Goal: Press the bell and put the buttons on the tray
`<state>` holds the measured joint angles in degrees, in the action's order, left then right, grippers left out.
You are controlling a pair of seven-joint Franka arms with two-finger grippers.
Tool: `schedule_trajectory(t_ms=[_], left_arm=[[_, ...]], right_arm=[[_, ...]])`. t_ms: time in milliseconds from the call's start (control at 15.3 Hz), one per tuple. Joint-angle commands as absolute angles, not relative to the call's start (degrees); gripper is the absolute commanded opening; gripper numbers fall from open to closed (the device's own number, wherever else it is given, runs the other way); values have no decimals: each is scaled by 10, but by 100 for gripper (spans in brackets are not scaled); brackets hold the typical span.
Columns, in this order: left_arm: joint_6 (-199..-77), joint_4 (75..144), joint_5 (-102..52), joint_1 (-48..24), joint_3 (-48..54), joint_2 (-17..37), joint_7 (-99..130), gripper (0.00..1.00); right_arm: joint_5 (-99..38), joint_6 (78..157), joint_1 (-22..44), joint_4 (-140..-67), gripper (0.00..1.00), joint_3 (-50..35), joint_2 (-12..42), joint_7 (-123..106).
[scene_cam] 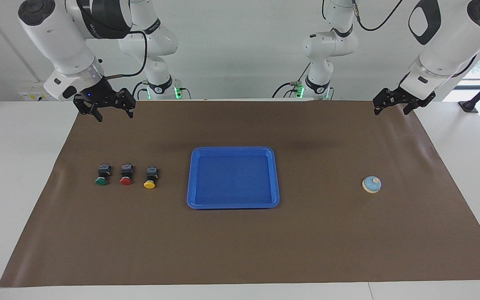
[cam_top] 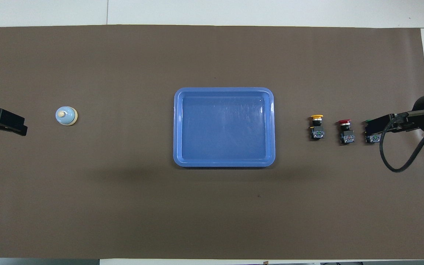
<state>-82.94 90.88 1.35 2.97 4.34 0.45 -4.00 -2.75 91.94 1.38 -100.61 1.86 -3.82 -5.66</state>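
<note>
The blue tray lies empty at the middle of the brown mat; it also shows in the overhead view. The buttons lie in a row toward the right arm's end: green, red, yellow. In the overhead view the yellow button and the red button show, and the green button is partly covered. The bell stands toward the left arm's end. My right gripper hangs open and empty, high above the green button. My left gripper hangs open and empty, high beside the bell.
A brown mat covers most of the white table. Both arm bases stand at the robots' edge of the table. Nothing else lies on the mat.
</note>
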Motion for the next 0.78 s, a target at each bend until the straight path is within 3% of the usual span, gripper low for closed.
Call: schedule_trajectory(t_ms=[0, 719], left_arm=[[-809, 874, 8, 27, 44, 26, -42, 100], [-812, 896, 10, 27, 44, 11, -42, 100]], right_arm=[[-25, 909, 11, -1001, 100, 15, -37, -52], [-25, 911, 5, -1001, 100, 17, -36, -52]])
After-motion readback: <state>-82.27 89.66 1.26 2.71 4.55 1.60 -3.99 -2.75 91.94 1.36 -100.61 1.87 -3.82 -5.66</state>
